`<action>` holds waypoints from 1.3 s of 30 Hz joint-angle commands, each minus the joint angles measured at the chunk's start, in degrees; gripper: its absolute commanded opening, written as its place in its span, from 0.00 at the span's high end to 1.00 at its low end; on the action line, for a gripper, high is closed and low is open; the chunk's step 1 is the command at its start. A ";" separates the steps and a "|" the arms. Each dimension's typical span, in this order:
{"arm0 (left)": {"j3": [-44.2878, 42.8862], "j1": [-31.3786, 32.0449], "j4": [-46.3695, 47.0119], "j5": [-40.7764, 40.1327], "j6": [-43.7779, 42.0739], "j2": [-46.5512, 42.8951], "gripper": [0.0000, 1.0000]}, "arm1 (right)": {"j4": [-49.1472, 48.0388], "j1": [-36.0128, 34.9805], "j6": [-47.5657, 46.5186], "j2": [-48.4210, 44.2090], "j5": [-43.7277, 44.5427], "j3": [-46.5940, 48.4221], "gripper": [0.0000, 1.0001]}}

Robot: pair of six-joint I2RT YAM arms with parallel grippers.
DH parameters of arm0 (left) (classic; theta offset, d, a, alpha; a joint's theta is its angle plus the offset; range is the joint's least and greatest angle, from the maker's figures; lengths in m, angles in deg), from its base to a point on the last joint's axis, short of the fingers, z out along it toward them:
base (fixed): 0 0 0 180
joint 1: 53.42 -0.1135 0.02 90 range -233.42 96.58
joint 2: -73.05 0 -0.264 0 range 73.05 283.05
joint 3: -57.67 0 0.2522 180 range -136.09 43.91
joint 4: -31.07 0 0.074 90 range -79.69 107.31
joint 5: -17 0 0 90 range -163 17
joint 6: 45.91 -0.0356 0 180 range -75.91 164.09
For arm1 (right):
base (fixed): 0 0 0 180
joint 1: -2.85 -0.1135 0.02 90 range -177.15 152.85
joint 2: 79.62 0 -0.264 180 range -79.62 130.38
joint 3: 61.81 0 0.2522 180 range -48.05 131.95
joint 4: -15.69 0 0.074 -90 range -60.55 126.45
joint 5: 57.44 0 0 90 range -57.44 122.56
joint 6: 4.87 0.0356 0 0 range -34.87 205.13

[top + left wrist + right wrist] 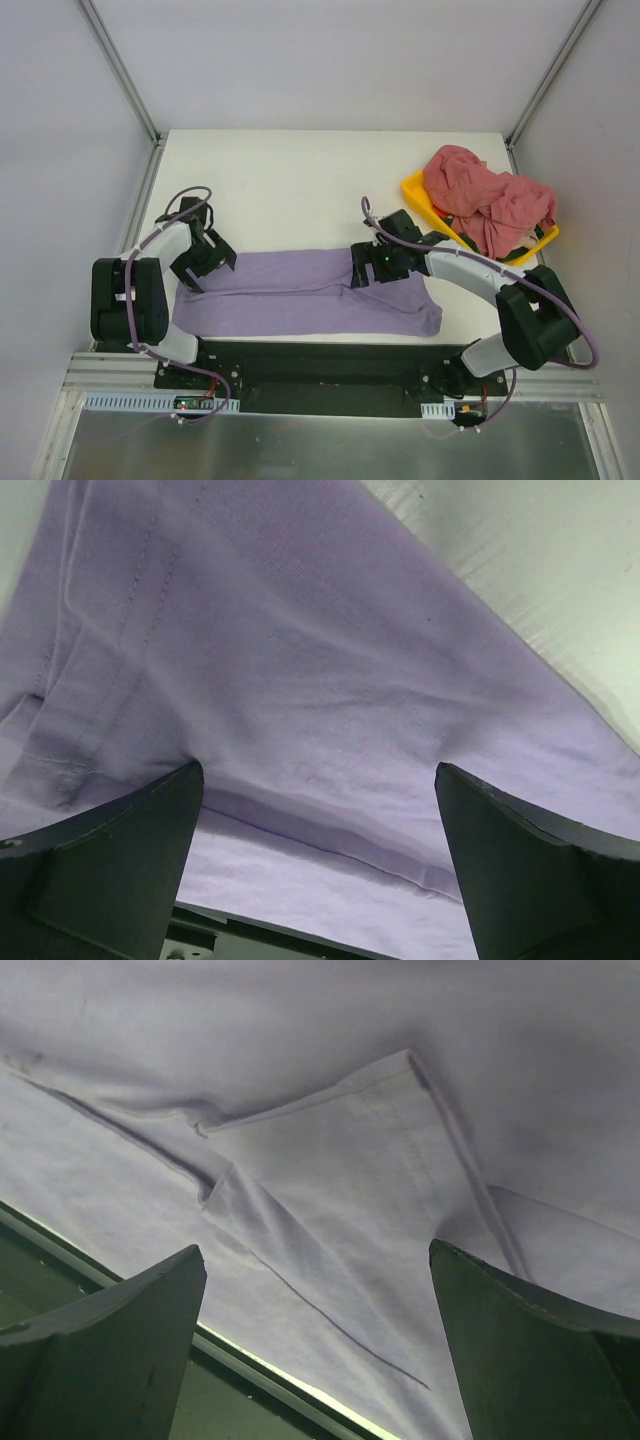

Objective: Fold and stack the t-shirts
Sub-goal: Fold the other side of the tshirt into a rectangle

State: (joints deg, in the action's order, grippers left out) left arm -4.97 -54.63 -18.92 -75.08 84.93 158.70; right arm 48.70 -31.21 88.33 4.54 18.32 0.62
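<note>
Left side of the top view: left gripper [205, 260] sits low over the left end of the lavender t-shirt [300, 300]. In its wrist view the left gripper [318, 770] has its jaws spread wide, tips resting on or just above the cloth, nothing pinched. A double-stitched hem [130, 610] runs down the upper left of that frame. The shirt lies as a long band across the near edge of the table [300, 180], already folded lengthwise, with a fold line along its middle. Right of centre, the right gripper [376, 266] is down over the band. In its wrist view the right gripper [315, 1250] is also wide open and holds nothing, and a sleeve-like flap [370, 1190] with a stitched edge lies in the middle of the frame. Far right, the pink-red t-shirts [485, 200] are heaped unfolded in the yellow tray [413, 188]. Step judged: mid-fold on the first shirt, with the long fold done and the crosswise fold not yet made. The next move likely calls for each gripper to close on an edge through all layers, then carry one end over the other without dragging the band off the table edge. No brand, label or readable writing on anything.
</note>
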 commanded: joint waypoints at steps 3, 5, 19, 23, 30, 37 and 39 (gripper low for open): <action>0.98 -0.19 0.90 -2.13 -1.38 1.63 0.01 | -1.50 -3.11 -5.57 -3.30 -4.65 -2.52 0.04; 1.16 -0.19 0.90 -2.04 -1.38 1.63 0.01 | -0.44 -4.16 -6.54 -3.82 -5.71 -2.70 0.04; 4.06 -0.28 3.88 -4.07 -3.13 -0.04 0.01 | -2.90 -2.59 -8.83 -1.12 2.73 0.81 0.04; 4.41 -0.28 5.03 -2.93 -3.66 0.13 0.01 | -3.07 -2.59 -7.60 3.46 1.24 2.05 0.04; 5.29 -0.72 6.08 -1.95 -3.75 -0.13 0.01 | -3.78 -4.34 -7.24 -0.30 -3.68 -1.37 0.04; 5.55 -1.42 6.35 -2.22 -3.66 -0.21 0.01 | -4.48 -6.28 -6.54 -5.67 -8.25 -4.54 0.04; 5.73 -1.51 6.35 -2.22 -3.66 -0.65 0.01 | -4.66 -7.06 -6.45 -5.68 -10.01 -5.16 0.04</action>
State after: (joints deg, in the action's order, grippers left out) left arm -1.63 -55.00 -15.12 -76.55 82.72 158.09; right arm 45.55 -36.98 81.36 0.92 13.44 -3.21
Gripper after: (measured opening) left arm 0.990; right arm 0.959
